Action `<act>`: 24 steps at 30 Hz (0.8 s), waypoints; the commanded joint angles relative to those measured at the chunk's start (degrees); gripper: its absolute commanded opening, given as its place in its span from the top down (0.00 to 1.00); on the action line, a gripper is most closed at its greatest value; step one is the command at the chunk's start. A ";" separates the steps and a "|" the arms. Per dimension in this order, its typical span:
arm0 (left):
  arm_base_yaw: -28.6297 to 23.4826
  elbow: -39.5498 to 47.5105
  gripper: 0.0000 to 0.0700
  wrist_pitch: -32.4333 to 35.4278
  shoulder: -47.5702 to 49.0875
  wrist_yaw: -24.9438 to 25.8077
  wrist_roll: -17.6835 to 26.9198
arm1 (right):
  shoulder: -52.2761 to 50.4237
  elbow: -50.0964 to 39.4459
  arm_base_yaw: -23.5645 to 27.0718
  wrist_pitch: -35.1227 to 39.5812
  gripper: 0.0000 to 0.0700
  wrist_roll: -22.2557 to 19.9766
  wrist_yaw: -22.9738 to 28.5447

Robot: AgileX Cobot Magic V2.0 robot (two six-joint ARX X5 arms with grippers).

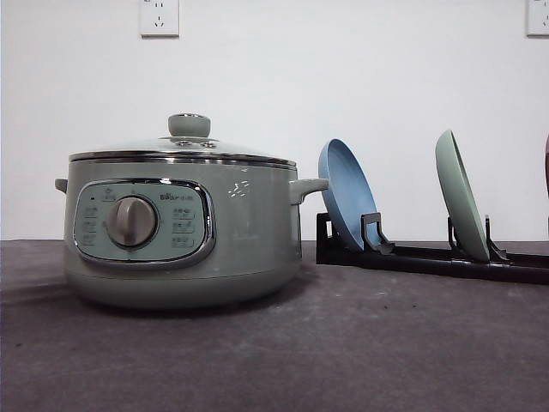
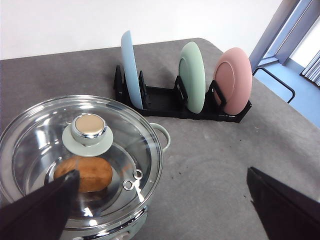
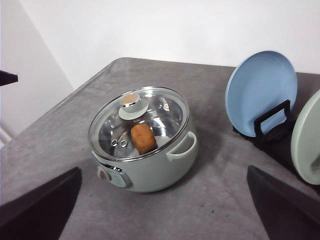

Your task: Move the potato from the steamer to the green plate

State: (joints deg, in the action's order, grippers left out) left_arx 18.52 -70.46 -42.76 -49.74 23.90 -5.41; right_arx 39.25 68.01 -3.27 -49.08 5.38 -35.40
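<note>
the steamer [image 1: 180,232] sits on the grey table [image 1: 343,352] toward the left of the front view, its dial [image 1: 131,221] facing the camera and its glass lid [image 1: 184,148] closed on top, with the knob [image 1: 189,125] in the middle. the potato [image 2: 84,173] lies inside the steamer under the lid; seen through the glass from the left wrist view it rests on the metal floor of the pot, beside the lid's knob, and from the right wrist view it shows as an orange-brown lump [image 3: 143,138] near the centre of the pot. to the right of the steamer, a black rack [image 1: 429,256] holds plates on edge: a blue plate [image 1: 347,193] nearest the steamer's side handle [image 1: 306,188], then the green plate [image 1: 461,195] well apart from it, and, in the left wrist view, a pink plate [image 2: 233,80] at the far end of the rack. all three plates stand nearly upright, leaning slightly. the left gripper [image 2: 165,205] hangs above the steamer and the table beside it, its two dark fingers [image 2: 40,207] spread wide with nothing between them. the right gripper [image 3: 165,210] is above the table, looking down at the steamer and the rack, its fingers [image 3: 287,207] likewise spread wide and holding nothing.
</note>
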 commanded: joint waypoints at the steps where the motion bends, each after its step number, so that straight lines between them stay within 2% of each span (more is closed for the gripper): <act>1: 0.26 -1.22 0.00 0.35 -0.35 0.20 0.33 | 1.81 0.96 -0.04 0.33 0.00 2.69 -0.19; 5: 0.26 -1.22 0.00 0.32 -0.35 0.20 0.50 | 6.20 1.06 -0.02 0.42 0.01 5.35 -0.26; 10: 0.26 -1.22 0.00 0.31 -0.35 0.20 0.96 | 14.93 2.00 -0.02 1.24 0.01 5.75 -0.21; 16: 0.26 -1.22 0.00 0.30 -0.35 0.20 1.02 | 26.60 3.73 0.07 7.36 0.01 6.26 0.01; 20: 0.26 -1.22 0.00 0.28 -0.35 0.20 1.33 | 34.14 6.45 0.09 11.68 0.01 7.49 2.32; 24: 0.26 -1.22 0.00 0.28 -0.35 0.20 1.36 | 40.96 10.14 0.09 13.85 0.01 7.68 7.21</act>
State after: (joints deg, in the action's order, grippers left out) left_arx 18.52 -70.46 -42.92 -49.74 23.90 -4.99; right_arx 78.57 76.54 -3.26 -35.99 12.37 -29.07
